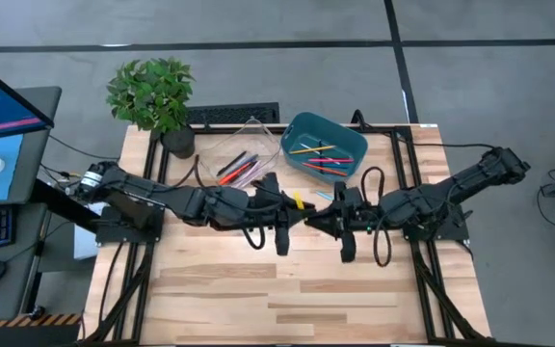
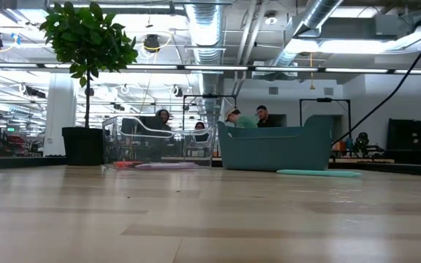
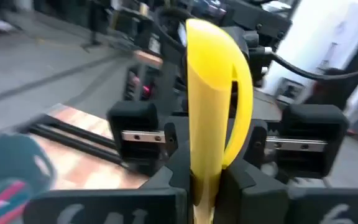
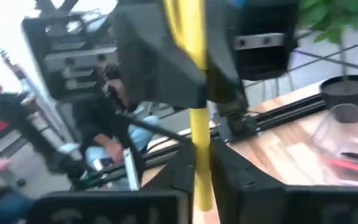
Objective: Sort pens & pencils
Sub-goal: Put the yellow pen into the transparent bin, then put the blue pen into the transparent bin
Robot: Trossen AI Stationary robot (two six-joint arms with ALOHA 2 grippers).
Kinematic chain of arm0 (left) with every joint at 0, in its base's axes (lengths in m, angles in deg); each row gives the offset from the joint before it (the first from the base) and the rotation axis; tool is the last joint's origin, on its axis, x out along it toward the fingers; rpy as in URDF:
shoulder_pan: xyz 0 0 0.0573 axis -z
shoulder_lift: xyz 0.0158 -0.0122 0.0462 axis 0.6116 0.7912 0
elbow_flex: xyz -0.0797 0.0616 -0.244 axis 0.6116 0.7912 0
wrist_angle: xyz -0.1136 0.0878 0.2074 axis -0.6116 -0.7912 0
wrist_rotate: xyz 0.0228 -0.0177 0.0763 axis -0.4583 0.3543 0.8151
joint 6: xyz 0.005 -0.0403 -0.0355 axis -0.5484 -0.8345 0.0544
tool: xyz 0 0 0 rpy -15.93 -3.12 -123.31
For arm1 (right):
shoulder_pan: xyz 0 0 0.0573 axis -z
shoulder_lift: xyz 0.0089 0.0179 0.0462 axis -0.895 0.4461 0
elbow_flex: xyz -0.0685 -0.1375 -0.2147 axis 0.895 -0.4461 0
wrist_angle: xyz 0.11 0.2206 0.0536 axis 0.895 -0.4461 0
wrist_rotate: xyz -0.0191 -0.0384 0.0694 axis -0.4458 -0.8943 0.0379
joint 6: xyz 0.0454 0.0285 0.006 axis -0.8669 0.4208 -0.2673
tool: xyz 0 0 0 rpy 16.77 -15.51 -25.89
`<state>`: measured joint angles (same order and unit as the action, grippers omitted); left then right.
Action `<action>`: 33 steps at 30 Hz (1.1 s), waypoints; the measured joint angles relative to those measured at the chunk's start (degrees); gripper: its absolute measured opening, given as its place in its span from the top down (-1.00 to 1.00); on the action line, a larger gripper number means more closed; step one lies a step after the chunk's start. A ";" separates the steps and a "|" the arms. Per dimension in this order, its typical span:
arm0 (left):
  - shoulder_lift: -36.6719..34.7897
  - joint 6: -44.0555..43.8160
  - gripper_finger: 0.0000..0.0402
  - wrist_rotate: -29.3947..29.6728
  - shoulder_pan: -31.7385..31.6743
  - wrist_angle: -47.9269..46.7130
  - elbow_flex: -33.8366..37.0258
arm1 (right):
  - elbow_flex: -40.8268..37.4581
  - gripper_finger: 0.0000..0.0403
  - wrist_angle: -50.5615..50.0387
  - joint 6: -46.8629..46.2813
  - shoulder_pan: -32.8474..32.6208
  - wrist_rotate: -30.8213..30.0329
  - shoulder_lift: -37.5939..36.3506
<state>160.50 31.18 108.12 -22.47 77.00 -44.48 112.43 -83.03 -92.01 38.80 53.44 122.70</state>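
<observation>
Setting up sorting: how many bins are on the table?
2: a clear bin beside the potted plant, and a teal bin just right of it, both at the table's far edge.

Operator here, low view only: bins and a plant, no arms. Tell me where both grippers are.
Observer: Both are over the table's middle, tip to tip in the high view: left gripper and right gripper.
Operator: Report what they carry.
Observer: One yellow pen. It is clamped between the left fingers, and the right wrist view shows it between the right fingers too.
Operator: Give me the bins' contents.
Observer: From above, the teal bin holds yellow, orange and pink-red sticks. The clear bin holds red and dark ones.
</observation>
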 joint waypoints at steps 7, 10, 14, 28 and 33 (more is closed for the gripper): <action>-6.14 7.83 0.91 15.10 -4.96 -14.92 -1.70 | 0.07 0.25 -7.99 -1.96 4.52 0.42 -2.91; -6.59 8.92 0.91 19.58 -11.12 -28.90 -3.20 | 0.07 0.04 -14.71 -2.92 6.33 0.15 -4.59; -6.25 6.22 0.91 11.31 -23.96 -39.62 -2.36 | 0.02 -0.13 -21.43 -5.20 7.74 0.19 -5.63; 5.71 5.99 0.55 -14.78 -46.54 -49.10 4.94 | 0.00 -0.12 -47.11 -16.56 9.74 -0.04 -4.14; 6.63 6.24 0.20 -18.76 -46.40 -49.59 4.83 | -0.04 -0.24 -55.79 -17.60 13.03 0.44 -2.96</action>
<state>167.13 37.41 89.37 -68.88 27.41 -39.65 112.39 -138.82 -109.61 51.83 53.88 119.74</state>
